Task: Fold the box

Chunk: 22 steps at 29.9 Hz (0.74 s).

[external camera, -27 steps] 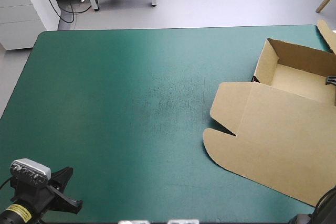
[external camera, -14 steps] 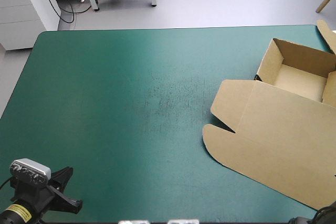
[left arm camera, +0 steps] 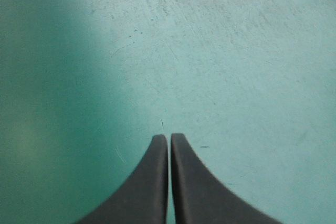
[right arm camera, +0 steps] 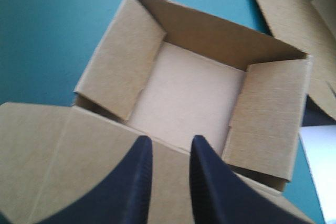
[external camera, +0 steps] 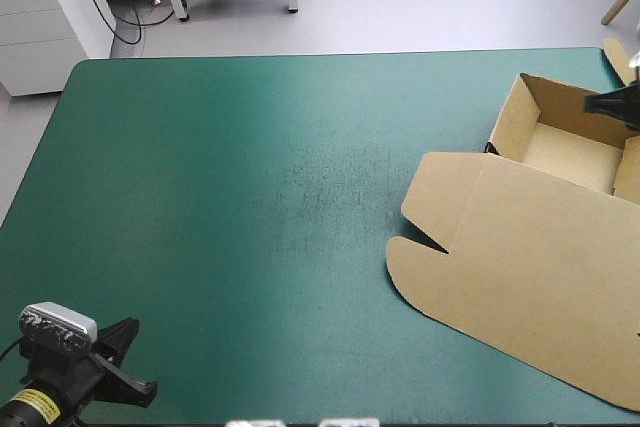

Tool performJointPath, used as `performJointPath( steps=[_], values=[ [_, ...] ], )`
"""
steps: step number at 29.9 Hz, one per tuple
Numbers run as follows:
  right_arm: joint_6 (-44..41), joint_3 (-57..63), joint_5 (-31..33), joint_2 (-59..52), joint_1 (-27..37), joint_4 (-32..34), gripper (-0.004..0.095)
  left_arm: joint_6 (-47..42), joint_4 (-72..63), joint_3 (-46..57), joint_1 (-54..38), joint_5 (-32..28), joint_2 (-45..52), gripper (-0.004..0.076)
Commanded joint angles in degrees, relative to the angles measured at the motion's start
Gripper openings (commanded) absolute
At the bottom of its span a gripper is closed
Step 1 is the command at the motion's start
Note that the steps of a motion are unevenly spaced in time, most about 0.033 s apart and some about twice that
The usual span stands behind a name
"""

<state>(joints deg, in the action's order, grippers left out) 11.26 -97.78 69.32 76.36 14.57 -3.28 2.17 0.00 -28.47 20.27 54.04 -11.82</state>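
A: How many boxes do you count?
B: Two brown boxes (external camera: 520,237), one of them on the right part of the teal-green cover (external camera: 250,197). Its tray (external camera: 565,152) stands open near the far right corner. One lid (right arm camera: 52,150) lies flat, reaching toward the near edge.
A: Flaps?
B: Two side flaps (right arm camera: 118,61) folded inside the tray, and two rounded tabs (external camera: 432,187) on the lid's left edge.
A: Grippers?
B: Two. The left gripper (left arm camera: 169,137) is over bare cover near the near left corner, fingers pressed together, gripping nothing. The right gripper (right arm camera: 168,139) hangs above the tray, fingers slightly parted, empty.
A: Anything else?
B: Part of the second brown box (external camera: 622,55), beyond the tray at the far right corner.
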Motion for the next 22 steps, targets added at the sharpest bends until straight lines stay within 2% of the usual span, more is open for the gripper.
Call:
performJointPath(
  steps=[1, 2, 7, 13, 17, 22],
  values=[
    [-0.4, 3.1, -2.3, -4.9, -7.3, -0.1, 0.0010, -0.6, -0.6, -1.5, 0.4, -3.7, -0.8, -0.0008],
    [-1.3, 4.7, -2.3, -5.9, -9.6, -0.1, -0.0017, -0.6, -0.6, -1.5, 0.4, -3.7, -0.8, -0.0008],
    [-1.8, 13.5, -4.4, -11.3, -20.0, -0.1, -0.0015, -0.9, -0.6, -1.5, 0.4, -3.7, -0.8, -0.0008],
    [-4.2, 30.9, -16.7, -21.4, -30.2, 0.0, -0.0014, -1.2, -0.6, -1.5, 0.4, -3.7, -0.8, -0.0008],
    [-5.6, 42.9, -24.7, -28.7, -33.0, 0.0, -0.0015, -1.2, -0.6, -1.5, 0.4, -3.7, -0.8, -0.0008],
    [-5.9, 55.8, -29.0, -37.0, -33.1, 0.4, -0.0015, -1.2, -0.6, -1.5, 0.4, -3.7, -0.8, -0.0008]
  ],
)
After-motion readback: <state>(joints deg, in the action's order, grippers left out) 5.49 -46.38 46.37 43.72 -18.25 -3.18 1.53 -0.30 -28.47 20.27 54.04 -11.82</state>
